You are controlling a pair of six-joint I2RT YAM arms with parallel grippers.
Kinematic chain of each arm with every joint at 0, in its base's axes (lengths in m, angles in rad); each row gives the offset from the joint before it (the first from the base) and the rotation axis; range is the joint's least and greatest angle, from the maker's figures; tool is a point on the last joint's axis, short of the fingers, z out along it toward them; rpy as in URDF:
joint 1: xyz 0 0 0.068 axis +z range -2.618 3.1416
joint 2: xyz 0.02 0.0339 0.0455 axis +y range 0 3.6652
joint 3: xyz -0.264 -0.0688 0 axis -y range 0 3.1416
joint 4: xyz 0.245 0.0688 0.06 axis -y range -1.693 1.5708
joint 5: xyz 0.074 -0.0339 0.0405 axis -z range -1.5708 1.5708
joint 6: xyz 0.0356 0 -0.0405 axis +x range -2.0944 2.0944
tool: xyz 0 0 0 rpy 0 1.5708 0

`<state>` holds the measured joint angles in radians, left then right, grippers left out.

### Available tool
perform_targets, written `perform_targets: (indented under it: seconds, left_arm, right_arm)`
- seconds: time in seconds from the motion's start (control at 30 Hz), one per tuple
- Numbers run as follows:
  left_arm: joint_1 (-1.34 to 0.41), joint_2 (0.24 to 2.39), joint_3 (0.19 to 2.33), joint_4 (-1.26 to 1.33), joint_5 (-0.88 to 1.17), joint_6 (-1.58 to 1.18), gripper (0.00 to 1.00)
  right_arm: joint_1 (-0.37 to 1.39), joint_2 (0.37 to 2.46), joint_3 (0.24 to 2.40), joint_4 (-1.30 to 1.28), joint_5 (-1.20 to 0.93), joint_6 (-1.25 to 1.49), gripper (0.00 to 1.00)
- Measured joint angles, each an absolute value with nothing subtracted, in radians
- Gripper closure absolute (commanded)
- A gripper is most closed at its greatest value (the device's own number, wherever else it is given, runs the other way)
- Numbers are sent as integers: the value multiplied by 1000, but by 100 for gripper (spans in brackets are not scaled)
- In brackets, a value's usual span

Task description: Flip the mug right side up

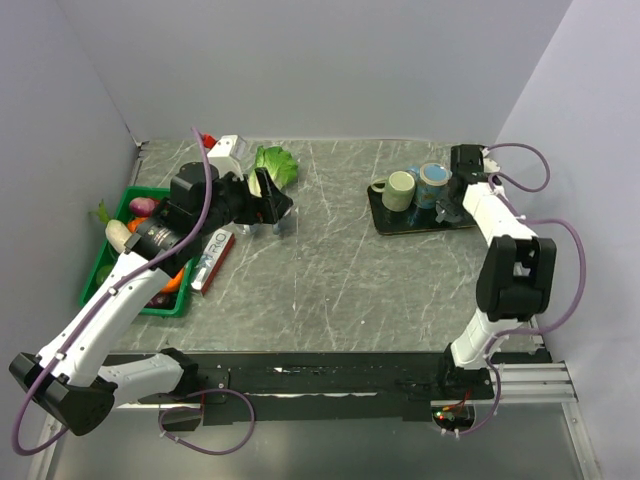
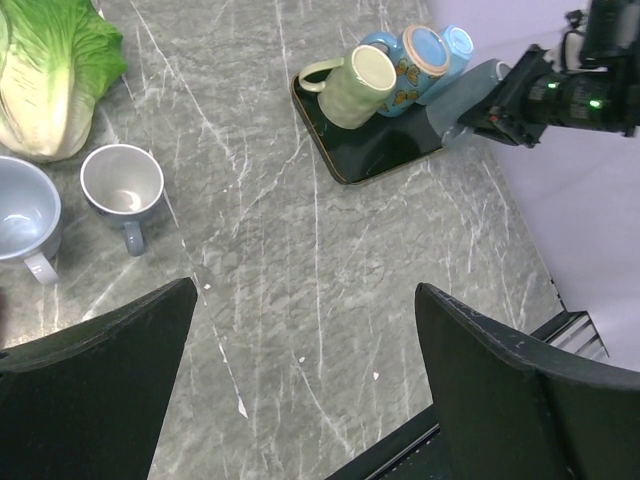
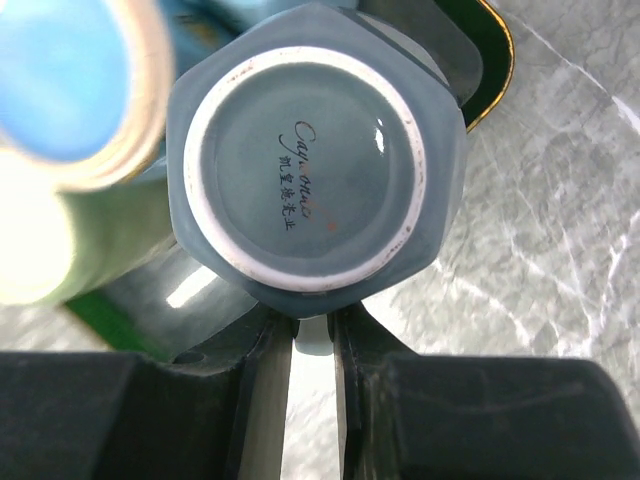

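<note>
Nearest the lens, at the lower middle of the right wrist view, the right gripper [image 3: 313, 345] has its jaws drawn narrow on a pale strip that reads as the handle of the grey mug [image 3: 310, 170]. That is a sensible hold, since a pinch on the handle lets the wrist roll the body about without the fingers blocking the rim. The mug's foot ring and printed base fill the centre of that view and face the camera, so the mouth points away and the mug is not yet upright. In the left wrist view it sits at the upper right, leaning at the right end of the black tray [image 2: 345, 165]. I cannot tell whether it rests on the tray or hangs just above it. Beside it on the tray, toward the upper centre, stand the blue mugs [image 2: 425, 50] and a green mug [image 2: 358, 85], close enough that the turn probably needs to swing away from them. Farther out, the left gripper [image 2: 305, 290] hangs wide apart and empty above the marbled table [image 2: 300, 200], well apart from the tray, seemingly parked out of the way. At the left edge a pale blue mug [image 2: 122, 180] stands mouth up, just below a cabbage [image 2: 50, 70].
</note>
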<state>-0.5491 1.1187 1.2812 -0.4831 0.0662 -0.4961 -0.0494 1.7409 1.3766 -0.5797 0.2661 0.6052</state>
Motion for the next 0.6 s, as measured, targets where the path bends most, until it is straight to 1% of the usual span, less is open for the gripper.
perform_targets:
  seconds: [0.2, 0.4, 0.5, 0.6]
  left_arm:
    - [-549, 1114, 1281, -480, 68, -515, 4]
    - [-549, 1119, 1283, -476, 91, -545, 4]
    - [-549, 1135, 1291, -470, 109, -567, 4]
    - [-549, 1146, 1292, -456, 130, -601, 4]
  right_arm:
    - [-50, 1563, 1333, -596, 185, 620, 100]
    - [-45, 1378, 1254, -567, -11, 655, 100]
    - [-17, 1309, 1216, -550, -106, 683, 100]
    - [49, 1265, 1178, -500, -186, 709, 100]
